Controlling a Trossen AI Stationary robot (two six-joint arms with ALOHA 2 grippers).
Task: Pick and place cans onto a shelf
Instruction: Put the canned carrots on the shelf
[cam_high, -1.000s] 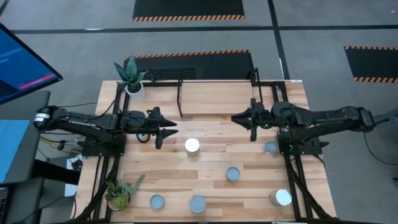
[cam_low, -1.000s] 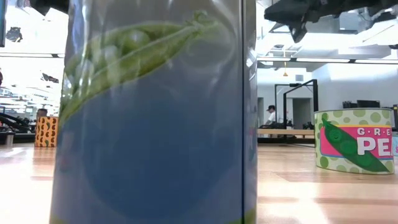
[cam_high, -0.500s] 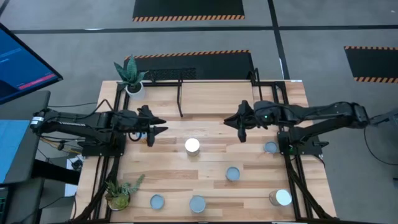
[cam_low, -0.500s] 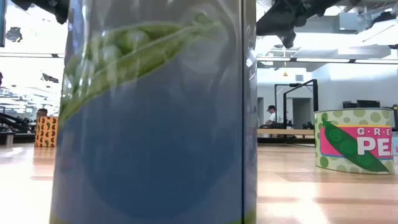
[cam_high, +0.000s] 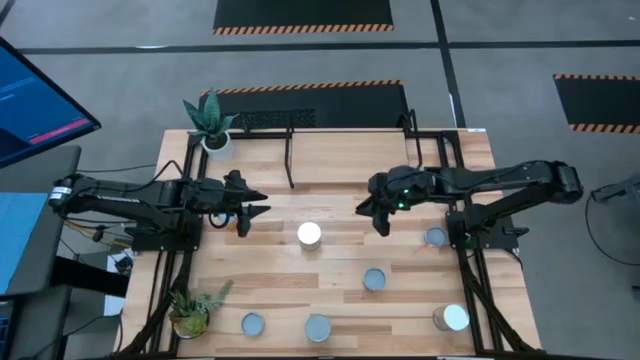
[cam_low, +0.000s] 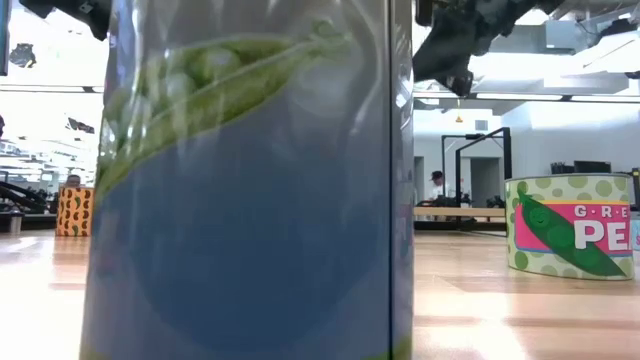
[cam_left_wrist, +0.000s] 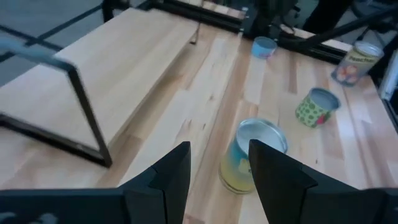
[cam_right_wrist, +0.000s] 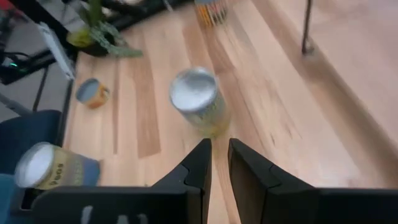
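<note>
Several cans with shiny round tops stand upright on the wooden table. One can stands mid-table between my grippers; it shows as a yellow-sided can in the left wrist view and in the right wrist view. My left gripper is open and empty, left of this can; its fingers show in its wrist view. My right gripper is right of the can, fingers close together and empty. The shelf, a light-wood board on black legs, stands at the table's far side with nothing on it.
More cans stand at the right, mid-right, and along the near edge. Two potted plants stand at the far-left and near-left corners. A pea-label can fills the low view.
My right gripper has gone toward the table's left edge and a little nearer and lower, closing on the middle can. My left gripper has drawn back a little toward the table's left edge. No can has moved.
</note>
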